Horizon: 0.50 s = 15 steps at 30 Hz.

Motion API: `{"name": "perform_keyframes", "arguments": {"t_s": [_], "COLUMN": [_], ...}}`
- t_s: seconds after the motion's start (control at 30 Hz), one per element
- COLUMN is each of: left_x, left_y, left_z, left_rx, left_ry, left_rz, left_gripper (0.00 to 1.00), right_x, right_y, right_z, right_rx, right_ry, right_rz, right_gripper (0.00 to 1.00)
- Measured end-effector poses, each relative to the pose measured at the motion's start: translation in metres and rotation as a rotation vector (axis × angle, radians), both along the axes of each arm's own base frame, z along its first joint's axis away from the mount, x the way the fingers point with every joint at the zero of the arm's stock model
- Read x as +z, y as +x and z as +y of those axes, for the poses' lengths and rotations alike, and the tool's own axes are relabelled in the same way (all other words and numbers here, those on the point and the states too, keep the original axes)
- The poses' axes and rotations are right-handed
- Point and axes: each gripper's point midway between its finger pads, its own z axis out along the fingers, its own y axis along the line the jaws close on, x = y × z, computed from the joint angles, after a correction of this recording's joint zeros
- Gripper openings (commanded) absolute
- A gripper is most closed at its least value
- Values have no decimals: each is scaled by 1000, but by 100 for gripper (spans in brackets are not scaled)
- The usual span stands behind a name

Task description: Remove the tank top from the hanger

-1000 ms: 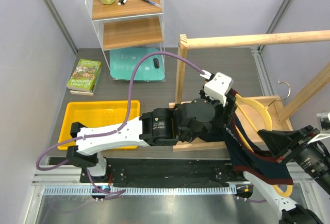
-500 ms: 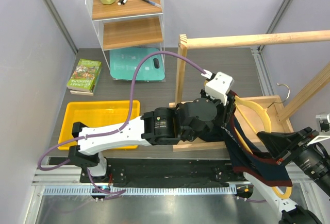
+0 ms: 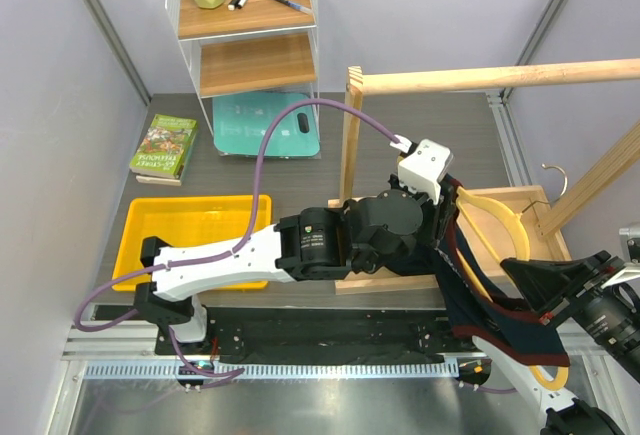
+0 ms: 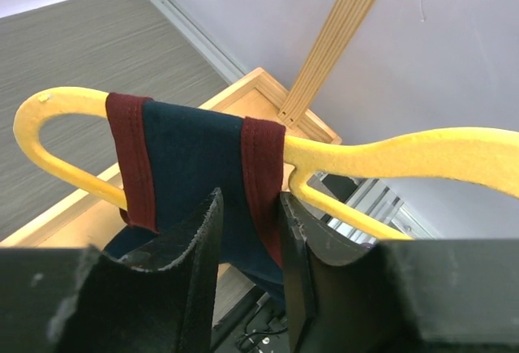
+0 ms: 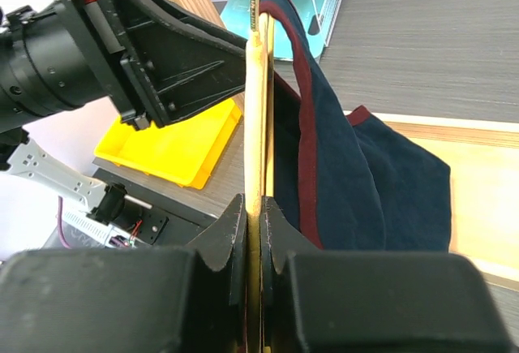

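Observation:
The yellow hanger (image 3: 497,217) is held tilted over the wooden base, its silver hook (image 3: 553,170) pointing to the far right. The navy tank top (image 3: 490,307) with dark red trim hangs from it. My right gripper (image 5: 253,204) is shut on the hanger's thin edge (image 5: 255,118), with the tank top (image 5: 365,182) draped just right of it. One strap of the tank top (image 4: 190,150) lies over the hanger's arm (image 4: 405,154). My left gripper (image 4: 248,199) stands narrowly open at that strap, one fingertip (image 4: 285,207) against the red trim. Seen from above, the left gripper (image 3: 452,217) is mostly hidden under its wrist.
A wooden rail (image 3: 500,77) on a post crosses above the wooden base tray (image 3: 540,223). A yellow bin (image 3: 190,235) sits at the left, with a book (image 3: 165,145), a teal board (image 3: 265,123) and a wire shelf (image 3: 250,15) with pens behind.
The left gripper's jaws have narrowed at the strap. The right gripper, with the hanger in it, has drifted slightly toward the near right.

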Motion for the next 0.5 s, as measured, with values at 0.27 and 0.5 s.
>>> {"name": "perform_keyframes", "arguments": {"t_s": [0.27,0.5], "left_x": [-6,-5], "left_y": [9,5], "left_z": [-5,-5], "left_rx": [12,-11], "left_ry": [11,6], "left_rz": [14,29], "left_gripper": [0,0], "right_x": [0,-2], "right_y": [-1,-8], "right_z": [1,-6], "right_rx": [4,-17], "right_ry": [1,2], "right_rz": [0,-26], "right_gripper": [1,1]}}
